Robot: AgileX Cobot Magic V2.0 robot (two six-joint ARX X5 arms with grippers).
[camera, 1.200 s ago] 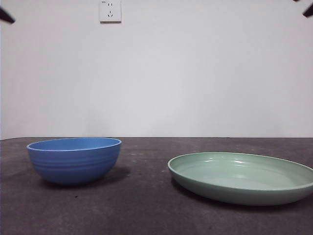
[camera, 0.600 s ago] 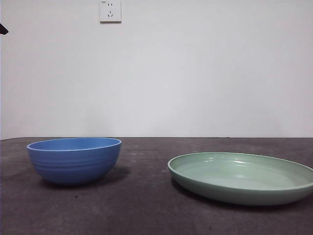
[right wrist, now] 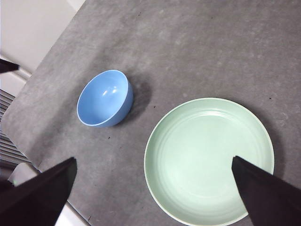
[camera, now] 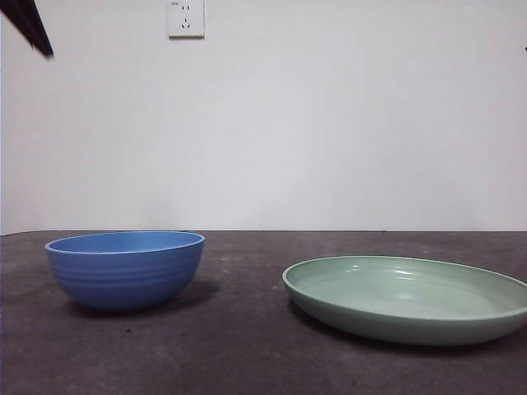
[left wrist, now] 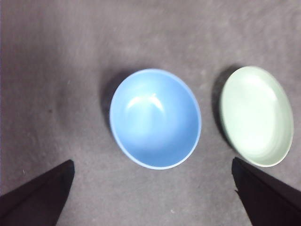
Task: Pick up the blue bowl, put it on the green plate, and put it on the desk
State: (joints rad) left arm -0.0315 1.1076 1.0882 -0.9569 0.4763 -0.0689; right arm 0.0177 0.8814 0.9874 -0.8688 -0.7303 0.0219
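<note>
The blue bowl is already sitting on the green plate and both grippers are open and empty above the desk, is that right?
Not quite. The blue bowl is not on the green plate; it stands on the desk beside the plate, with a gap between them, as the front view shows. The rest holds: the left gripper and right gripper are open and empty above the desk.

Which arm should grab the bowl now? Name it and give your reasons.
Left, probably. The left gripper hangs over the bowl with its jaws wide open, the bowl centred between them. The right gripper, also open, sits over the plate, farther from the bowl.
</note>
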